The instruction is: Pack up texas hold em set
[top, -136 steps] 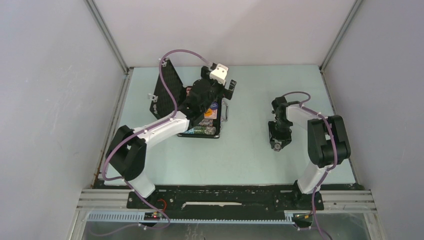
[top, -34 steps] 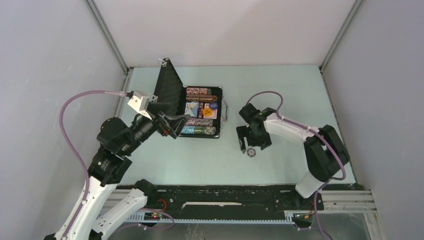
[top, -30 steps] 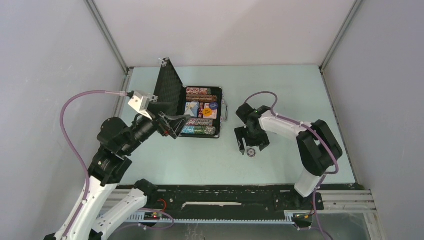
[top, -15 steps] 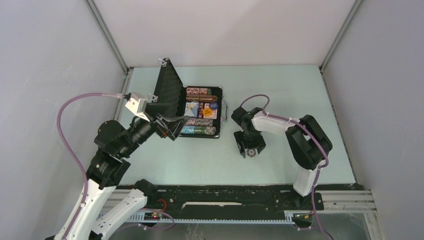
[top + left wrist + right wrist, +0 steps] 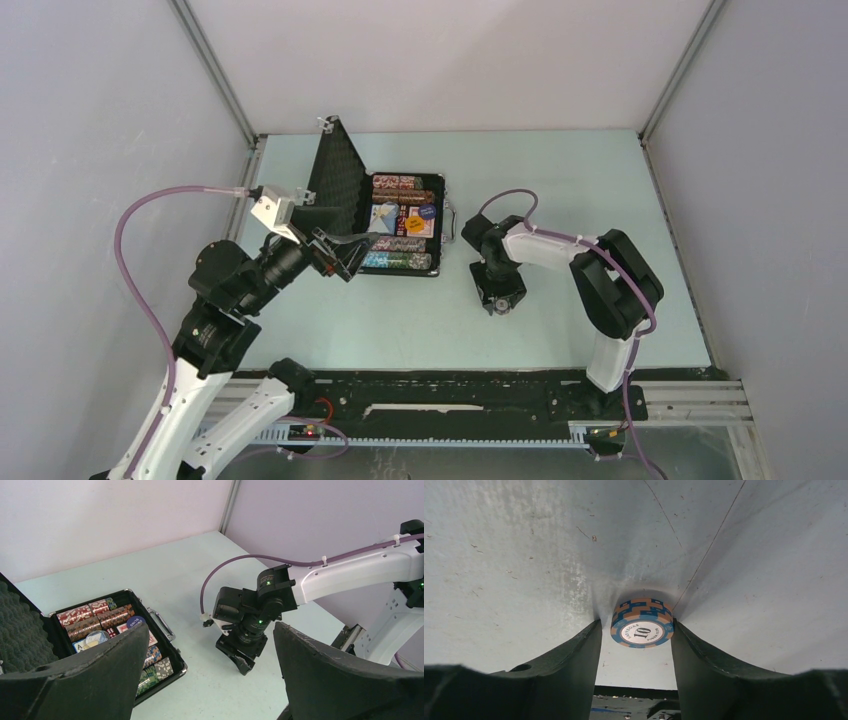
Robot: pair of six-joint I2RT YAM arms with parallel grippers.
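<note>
Soft, even light falls from overhead; my counter (image 5: pixel 560 180) reads bright and pale, with faint shadows. In the right wrist view the chip stack (image 5: pixel 642 630) is sharp, shadow pooled at its 12 o'clock; my fingers (image 5: pixel 564 675) blur darkly at 7 and 5 o'clock.

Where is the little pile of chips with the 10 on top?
In the right wrist view the chip pile sits on the table between the fingers of the right tool; from above it is right of the open case.
</note>
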